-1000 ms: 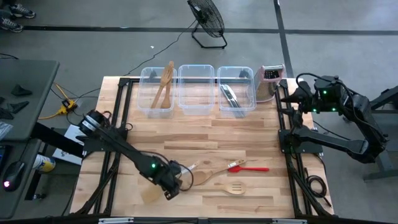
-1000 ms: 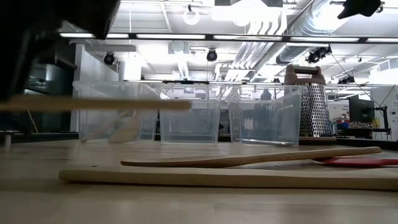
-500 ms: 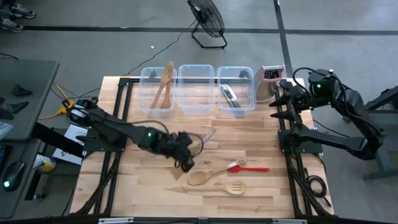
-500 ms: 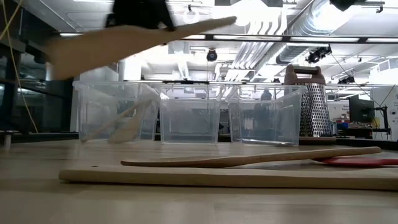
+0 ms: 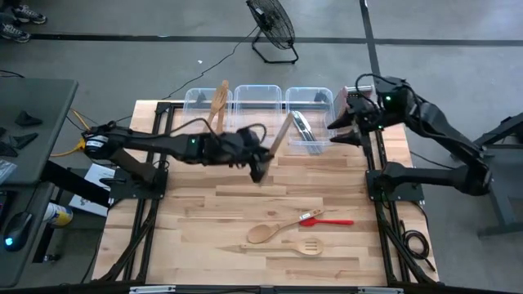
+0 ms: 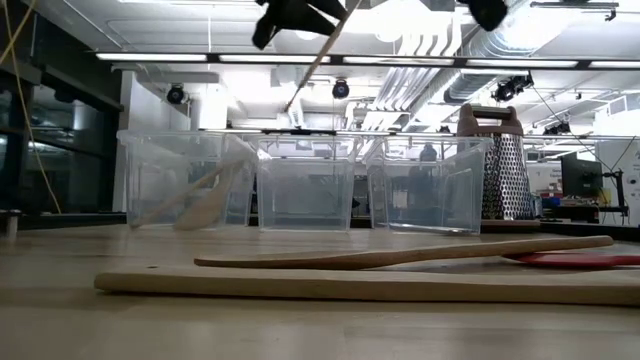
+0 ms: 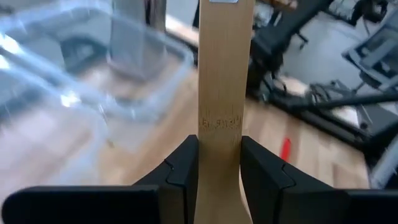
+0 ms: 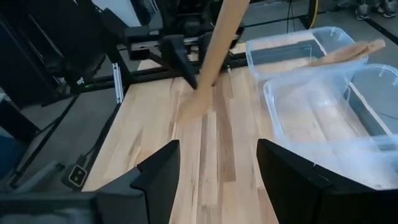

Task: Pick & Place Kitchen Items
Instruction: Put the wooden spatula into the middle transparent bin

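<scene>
Above the bench (image 5: 212, 212), just in front of the row of tubs, your left tool (image 5: 260, 166) is clamped on a flat wooden spatula (image 5: 280, 135); the left wrist view shows both fingers (image 7: 183, 171) pinching its handle. The spatula angles up and back toward the gap between the middle tub (image 5: 258, 117) and the right tub (image 5: 310, 119). Wood already sits in the left tub (image 5: 206, 118) and metal in the right one, so you probably want the left tub: hold the spatula out for the right tool to take, then let go. Left arm is stretched long and raised from its base at the bench's left edge. Right tool (image 8: 211, 163) is part open, holding nothing, hovering at the bench's far right corner near the grater (image 5: 356, 96). A wooden spoon (image 5: 274, 229), red spatula (image 5: 327, 220) and slotted spatula (image 5: 310, 246) lie near the front, not yet sorted.
</scene>
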`<state>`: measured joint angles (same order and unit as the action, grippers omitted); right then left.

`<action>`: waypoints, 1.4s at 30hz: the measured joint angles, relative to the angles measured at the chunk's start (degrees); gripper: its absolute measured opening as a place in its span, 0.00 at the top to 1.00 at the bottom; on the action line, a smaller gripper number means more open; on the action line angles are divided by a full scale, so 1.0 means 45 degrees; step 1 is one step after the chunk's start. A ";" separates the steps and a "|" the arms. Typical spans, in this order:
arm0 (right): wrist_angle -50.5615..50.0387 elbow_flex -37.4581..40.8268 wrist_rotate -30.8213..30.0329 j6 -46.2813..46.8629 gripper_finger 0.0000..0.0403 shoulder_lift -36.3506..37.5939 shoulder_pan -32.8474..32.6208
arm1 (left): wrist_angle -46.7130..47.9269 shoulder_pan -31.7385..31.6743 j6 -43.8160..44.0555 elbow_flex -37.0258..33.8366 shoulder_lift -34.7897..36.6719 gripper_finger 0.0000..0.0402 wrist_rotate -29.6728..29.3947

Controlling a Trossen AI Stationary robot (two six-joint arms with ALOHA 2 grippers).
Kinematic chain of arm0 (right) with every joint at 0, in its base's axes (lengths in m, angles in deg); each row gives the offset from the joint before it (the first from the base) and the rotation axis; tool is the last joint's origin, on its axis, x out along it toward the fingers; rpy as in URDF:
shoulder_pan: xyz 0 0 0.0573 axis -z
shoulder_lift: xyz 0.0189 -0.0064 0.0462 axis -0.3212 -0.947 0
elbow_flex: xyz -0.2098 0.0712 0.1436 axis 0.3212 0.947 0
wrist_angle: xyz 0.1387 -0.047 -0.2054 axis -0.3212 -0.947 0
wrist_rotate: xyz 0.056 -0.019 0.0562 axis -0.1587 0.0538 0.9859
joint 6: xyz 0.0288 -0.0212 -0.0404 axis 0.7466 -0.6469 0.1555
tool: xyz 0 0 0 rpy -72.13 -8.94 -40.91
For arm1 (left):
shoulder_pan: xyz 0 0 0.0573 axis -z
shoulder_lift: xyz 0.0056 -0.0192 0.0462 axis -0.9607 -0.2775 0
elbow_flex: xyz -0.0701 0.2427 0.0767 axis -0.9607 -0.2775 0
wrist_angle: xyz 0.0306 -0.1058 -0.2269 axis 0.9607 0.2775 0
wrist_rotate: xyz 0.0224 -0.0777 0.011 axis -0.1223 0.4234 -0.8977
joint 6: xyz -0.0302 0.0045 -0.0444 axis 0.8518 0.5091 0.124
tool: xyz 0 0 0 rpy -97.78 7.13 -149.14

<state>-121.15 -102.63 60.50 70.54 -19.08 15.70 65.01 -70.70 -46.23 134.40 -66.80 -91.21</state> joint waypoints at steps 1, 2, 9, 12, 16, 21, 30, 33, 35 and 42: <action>0.0298 0.0000 -0.0013 0.0132 0.49 -0.0209 -0.0090 | -0.0288 -0.0233 -0.0408 0.0005 0.0017 0.77 0.0060; 0.0675 0.0000 -0.0040 0.0210 0.49 -0.0443 -0.0191 | -0.0509 -0.0437 -0.0851 0.0005 0.0061 0.77 0.0193; 0.3826 0.0000 -0.0939 0.1514 0.49 -0.1973 -0.0818 | -0.2117 -0.1787 -0.2794 0.0005 0.0092 0.77 0.1191; 0.5145 0.0000 -0.0937 0.2072 0.49 -0.2663 -0.0904 | -0.2409 -0.2241 -0.3483 0.0010 0.0092 0.77 0.1605; 0.6931 0.0000 -0.1442 0.2569 0.49 -0.3417 -0.1160 | -0.2376 -0.2714 -0.3926 0.0010 0.0092 0.77 0.2598; 0.8469 0.0000 -0.1300 0.2591 0.48 -0.4271 -0.1444 | -0.2427 -0.3160 -0.4415 0.0010 0.0092 0.77 0.3335; 1.0297 -0.0003 -0.1626 0.2883 0.35 -0.5120 -0.1841 | -0.2461 -0.3495 -0.4594 0.0010 0.0092 0.77 0.4123; 1.0665 -0.0005 -0.1837 0.2920 0.34 -0.5466 -0.1932 | -0.2585 -0.3482 -0.4703 0.0010 0.0092 0.77 0.4156; 1.0990 -0.0005 -0.1876 0.2940 0.36 -0.5692 -0.2019 | -0.2718 -0.3461 -0.4704 0.0010 0.0092 0.77 0.4156; 1.1570 0.0000 -0.1905 0.3163 0.52 -0.5977 -0.1973 | -0.2723 -0.3461 -0.4800 0.0010 0.0092 0.77 0.4156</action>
<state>-69.08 -102.63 51.93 84.77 -45.97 6.82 52.76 -86.27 -67.82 134.44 -66.39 -72.50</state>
